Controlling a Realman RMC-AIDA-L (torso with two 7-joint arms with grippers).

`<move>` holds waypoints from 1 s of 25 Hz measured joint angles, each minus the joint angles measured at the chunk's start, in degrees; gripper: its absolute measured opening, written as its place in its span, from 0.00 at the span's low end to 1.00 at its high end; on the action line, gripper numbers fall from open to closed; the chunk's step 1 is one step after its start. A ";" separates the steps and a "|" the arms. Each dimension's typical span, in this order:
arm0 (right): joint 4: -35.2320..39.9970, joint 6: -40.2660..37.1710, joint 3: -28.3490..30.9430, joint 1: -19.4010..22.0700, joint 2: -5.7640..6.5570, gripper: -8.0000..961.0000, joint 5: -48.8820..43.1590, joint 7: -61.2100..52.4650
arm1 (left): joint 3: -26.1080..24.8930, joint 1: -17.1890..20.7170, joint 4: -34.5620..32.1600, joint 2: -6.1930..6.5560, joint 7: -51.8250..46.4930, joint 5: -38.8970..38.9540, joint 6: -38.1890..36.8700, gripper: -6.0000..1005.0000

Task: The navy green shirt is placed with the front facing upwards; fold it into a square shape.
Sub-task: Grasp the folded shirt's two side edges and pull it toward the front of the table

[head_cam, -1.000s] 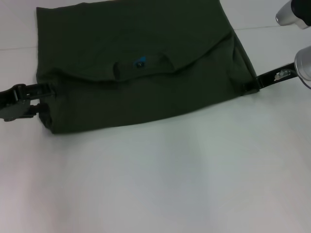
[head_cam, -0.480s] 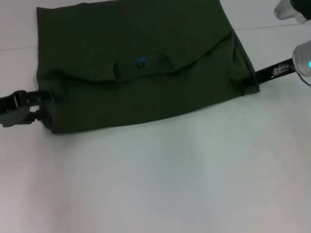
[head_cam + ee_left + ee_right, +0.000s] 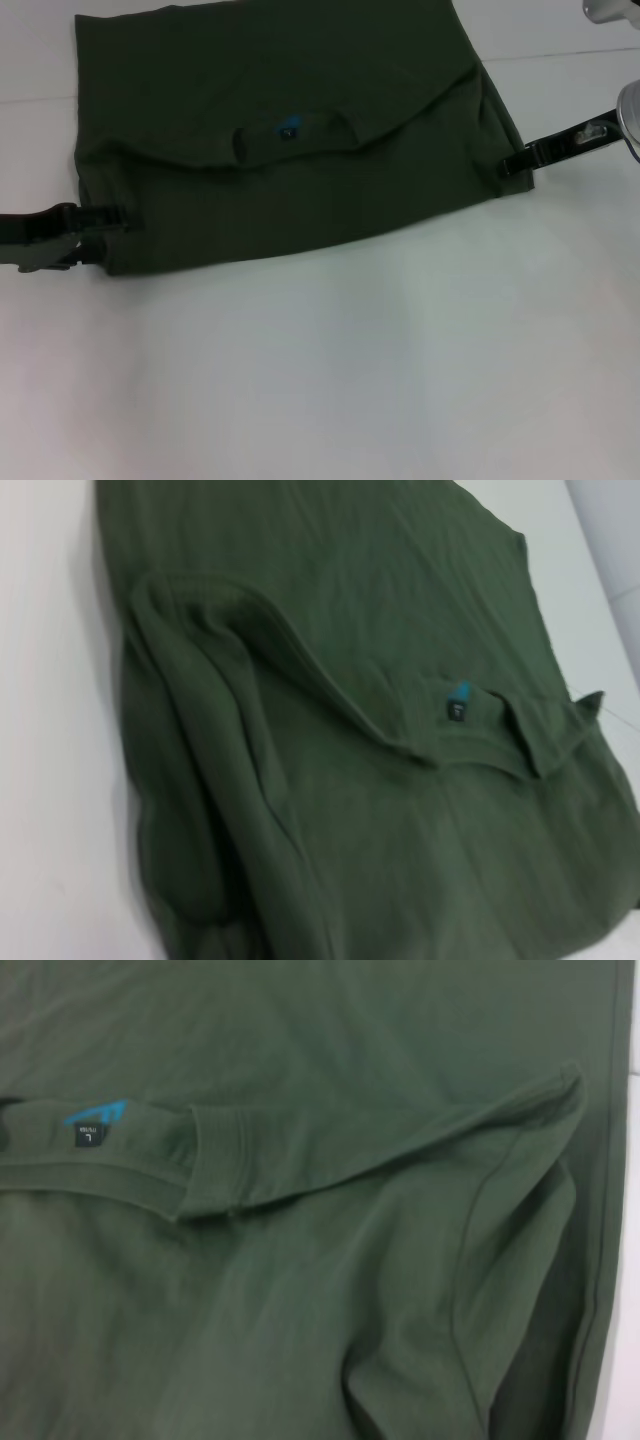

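Note:
The dark olive green shirt lies folded into a broad rectangle on the white table, plain back side up. Its ribbed collar and small blue neck label sit at the edge of the upper folded layer. My left gripper is at the shirt's left edge, near its front corner. At the right edge, my right gripper touches the cloth. The left wrist view shows the shirt with a bunched fold and the label. The right wrist view shows the collar, the label and a folded sleeve seam.
The white table stretches bare in front of the shirt. A seam line in the tabletop runs behind the shirt at the far right. My right arm's silver wrist sits at the picture's right edge.
My left gripper has slid nearer along the shirt's left edge toward the front corner. My right arm has drawn slightly back and to the right. The shirt has barely shifted.

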State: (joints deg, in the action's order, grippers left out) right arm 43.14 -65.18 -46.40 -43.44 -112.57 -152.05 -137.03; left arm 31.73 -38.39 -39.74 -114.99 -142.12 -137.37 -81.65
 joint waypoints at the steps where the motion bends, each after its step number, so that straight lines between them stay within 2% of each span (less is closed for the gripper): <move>1: 0.03 -0.03 0.17 0.01 0.02 0.64 0.00 0.00 | 0.31 -0.20 0.39 0.00 -0.03 -0.07 0.89 0.94; 8: 0.03 -0.16 0.38 0.09 0.08 0.64 -0.12 -0.01 | 4.88 -0.66 1.44 -0.10 -2.82 -0.77 8.01 0.94; 25: 0.01 0.10 0.34 0.35 0.26 0.63 -0.03 0.09 | 5.18 -3.18 6.28 -0.13 -3.58 -0.97 9.76 0.93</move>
State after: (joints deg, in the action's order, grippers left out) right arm 43.15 -65.09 -46.06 -43.09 -112.31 -152.08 -136.95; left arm 36.91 -41.57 -33.46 -115.11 -145.71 -138.34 -71.88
